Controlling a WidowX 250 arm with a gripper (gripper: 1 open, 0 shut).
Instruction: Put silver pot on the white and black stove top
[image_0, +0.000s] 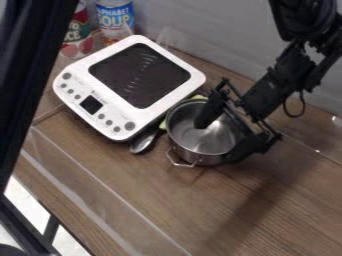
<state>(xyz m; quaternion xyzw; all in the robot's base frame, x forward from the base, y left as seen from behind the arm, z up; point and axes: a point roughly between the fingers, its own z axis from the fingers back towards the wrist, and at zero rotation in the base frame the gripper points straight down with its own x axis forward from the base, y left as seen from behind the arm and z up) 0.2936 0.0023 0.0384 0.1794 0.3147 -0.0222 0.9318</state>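
The silver pot (198, 143) stands on the wooden table just right of the stove's front corner, shiny and empty. The white and black stove top (134, 78) lies flat at the upper left, with nothing on its black cooking surface and its button panel facing front left. My gripper (230, 130) comes down from the upper right and stands open astride the pot's right rim. One black finger (210, 112) dips inside the pot and the other sits outside the rim. Whether they touch the wall I cannot tell.
A metal-headed scoop (144, 143) with a green handle lies between the stove and the pot. Two cans (112, 14) stand at the back left beside the stove. A dark bar (24, 90) crosses the left foreground. The wooden table (267, 215) stretches to the front right.
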